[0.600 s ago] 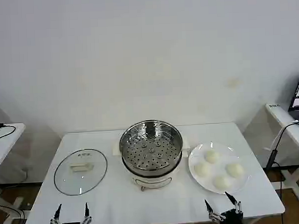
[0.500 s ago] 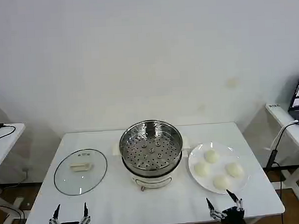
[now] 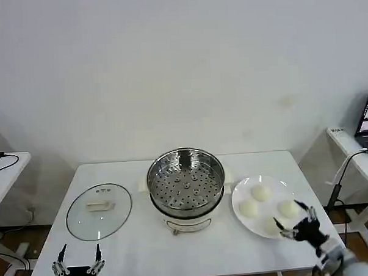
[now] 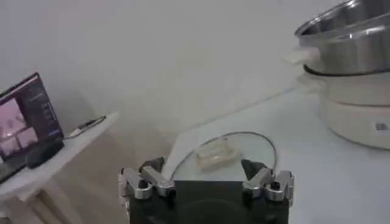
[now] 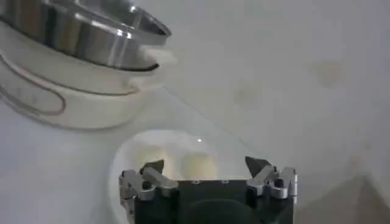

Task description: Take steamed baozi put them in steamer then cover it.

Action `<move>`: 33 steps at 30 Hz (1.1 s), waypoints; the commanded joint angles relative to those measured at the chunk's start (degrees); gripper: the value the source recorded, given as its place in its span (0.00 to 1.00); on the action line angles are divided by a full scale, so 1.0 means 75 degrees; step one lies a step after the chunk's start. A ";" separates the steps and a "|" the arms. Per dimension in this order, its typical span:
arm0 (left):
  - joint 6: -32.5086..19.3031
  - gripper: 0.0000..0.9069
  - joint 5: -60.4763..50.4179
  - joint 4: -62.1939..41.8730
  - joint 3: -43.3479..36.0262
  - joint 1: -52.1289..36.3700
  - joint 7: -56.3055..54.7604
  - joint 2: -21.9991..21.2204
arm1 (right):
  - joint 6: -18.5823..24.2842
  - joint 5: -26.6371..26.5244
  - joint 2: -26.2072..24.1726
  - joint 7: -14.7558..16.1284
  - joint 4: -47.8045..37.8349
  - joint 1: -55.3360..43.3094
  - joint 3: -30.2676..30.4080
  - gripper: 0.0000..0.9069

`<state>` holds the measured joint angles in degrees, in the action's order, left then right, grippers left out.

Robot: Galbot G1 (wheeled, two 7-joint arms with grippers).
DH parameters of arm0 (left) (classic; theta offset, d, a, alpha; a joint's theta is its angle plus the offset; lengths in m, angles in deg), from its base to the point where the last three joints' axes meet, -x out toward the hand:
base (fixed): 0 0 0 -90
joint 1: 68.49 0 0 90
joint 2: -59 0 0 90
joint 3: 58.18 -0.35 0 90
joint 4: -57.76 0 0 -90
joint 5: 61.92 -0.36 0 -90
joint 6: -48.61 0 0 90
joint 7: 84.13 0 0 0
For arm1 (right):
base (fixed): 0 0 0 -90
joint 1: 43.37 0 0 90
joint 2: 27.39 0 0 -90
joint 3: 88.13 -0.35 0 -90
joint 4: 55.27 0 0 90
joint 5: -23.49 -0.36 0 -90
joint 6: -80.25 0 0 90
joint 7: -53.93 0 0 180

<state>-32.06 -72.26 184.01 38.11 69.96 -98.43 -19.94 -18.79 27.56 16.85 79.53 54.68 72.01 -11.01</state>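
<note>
My right pincer (image 3: 292,219) is hovering wide open over the near-right part of the white plate (image 3: 240,196), fingers spread and gripping nothing, one baozi partly hidden beneath it. The steamed baozi (image 3: 261,192) are sitting on that plate, just right of the steamer (image 3: 186,180); I'm counting three clearly plus the covered one. The steamer is standing uncovered mid-tabletop (image 3: 146,249), perforated tray showing and nothing on it. The glass lid (image 3: 99,211) is lying flat left of the steamer, apart from it. My left pincer (image 3: 77,257) is idling wide open at the tabletop's near edge, in front of the lid, gripping nothing. In the right wrist view, my right pincer (image 5: 208,174) is facing the plate (image 5: 131,152) with the steamer (image 5: 85,36) beyond it.
</note>
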 commanded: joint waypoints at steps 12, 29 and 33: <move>0.0020 1.00 -0.0228 0.0101 0.0150 -0.0102 0.0210 -0.0098 | 0.1162 0.1575 -0.2602 0.4654 -0.3575 -0.8453 0.6985 1.00; -0.0040 1.00 -0.0301 0.0031 0.0128 -0.0294 0.0310 -0.0308 | 0.0824 0.0864 -0.0768 0.5018 -0.5584 -1.1179 1.1500 1.00; -0.0036 1.00 -0.0312 0.0085 0.0163 -0.0307 0.0377 -0.0274 | 0.0747 0.0928 -0.0377 0.4948 -0.5842 -1.1096 1.1513 1.00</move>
<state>-32.22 -74.47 184.74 39.45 67.88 -95.61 -21.86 -12.94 35.34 8.56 114.20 17.80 -2.92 64.27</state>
